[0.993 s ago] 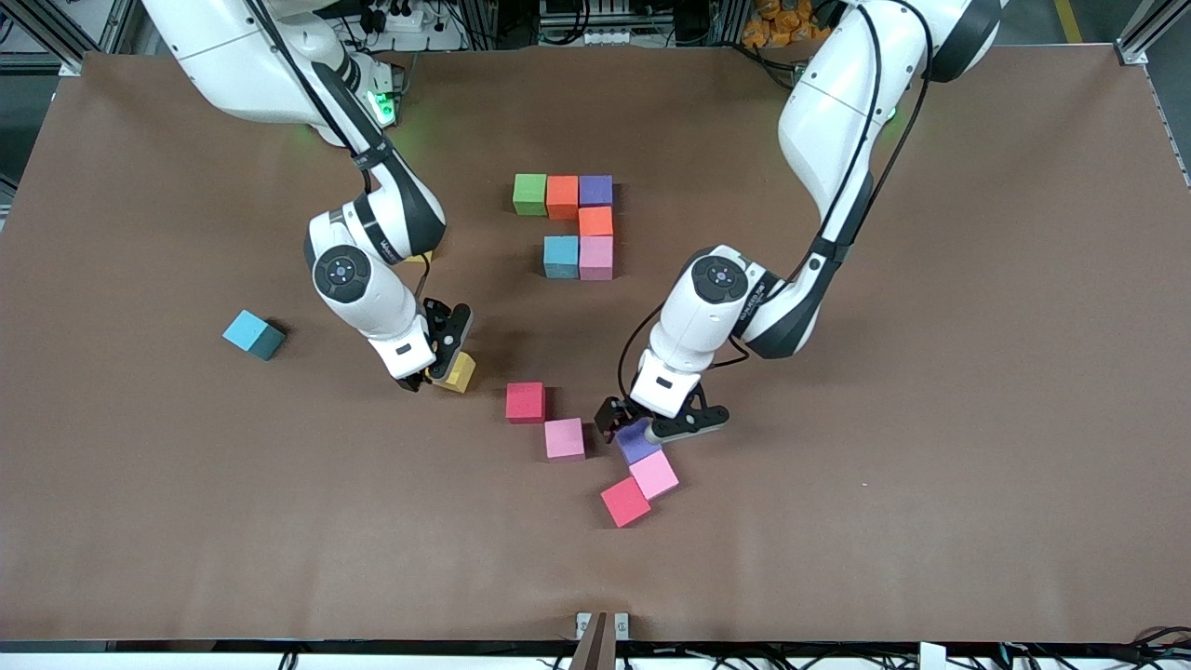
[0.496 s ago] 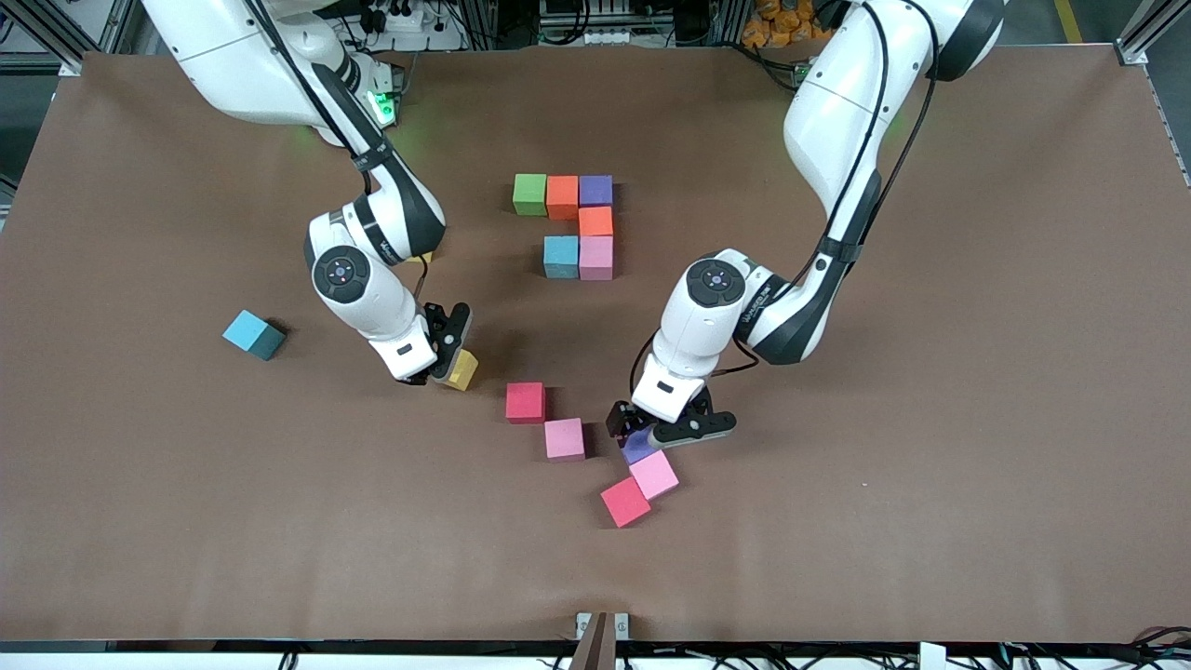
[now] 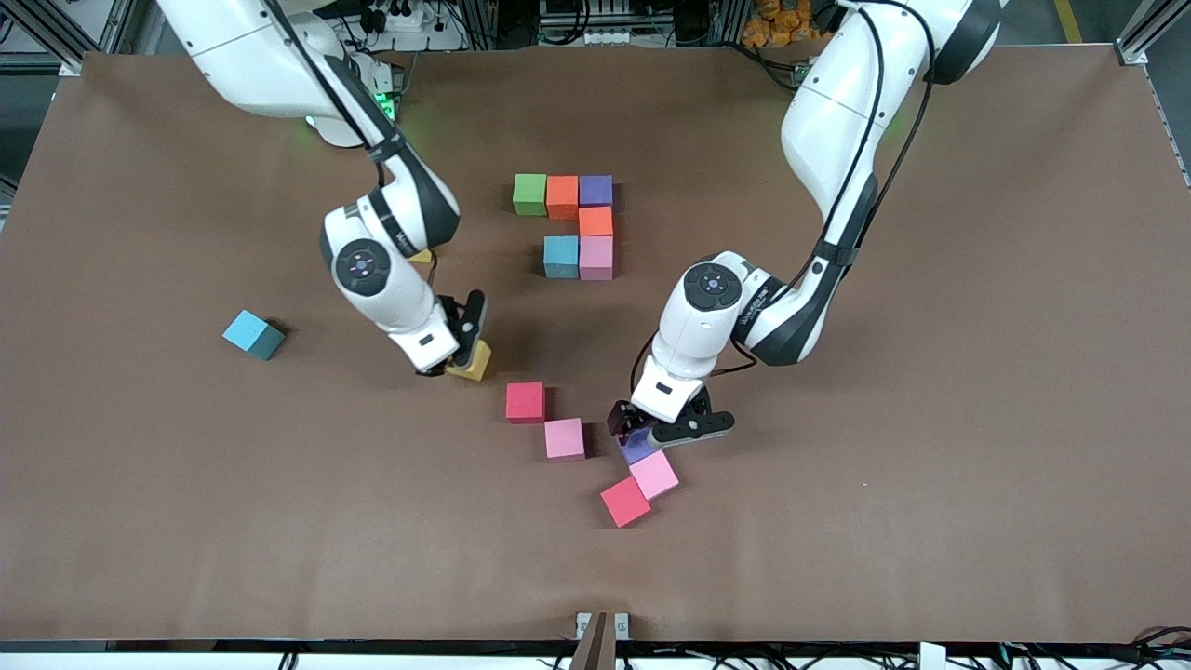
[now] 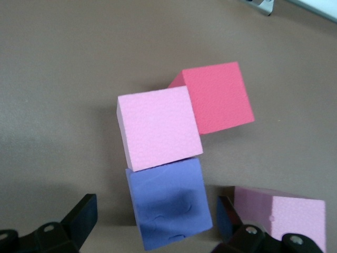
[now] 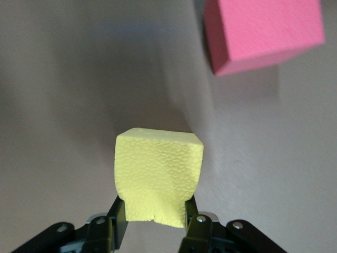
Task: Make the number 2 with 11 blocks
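The right gripper [image 3: 462, 358] has its jaws closed on a yellow block [image 3: 471, 361], and the right wrist view shows this block [image 5: 159, 176] pinched between the two fingers and raised a little over the brown surface [image 3: 930, 419]. It is over the part of the surface toward the right arm's end from a red block [image 3: 526, 402].

The left gripper [image 3: 651, 435] has its jaws wide open, one on each side of a purple block [image 3: 638, 448] that lies on the surface; in the left wrist view the fingers do not touch this block [image 4: 168, 208]. A pink block [image 3: 655, 474] touches the purple block on the side nearer to the front camera, and a second red block [image 3: 624, 502] touches this pink one, nearer again. Another pink block [image 3: 564, 438] lies just beside the purple block, toward the right arm's end.

The unfinished number 2 [image 3: 569, 223] is farther from the front camera: a row of green [image 3: 529, 194], orange [image 3: 562, 196] and purple [image 3: 595, 190] blocks, an orange block [image 3: 595, 221] under the purple one, then a light blue [image 3: 561, 256] and a pink [image 3: 596, 258] block side by side.

A single light blue block [image 3: 251, 333] lies well apart, toward the right arm's end.
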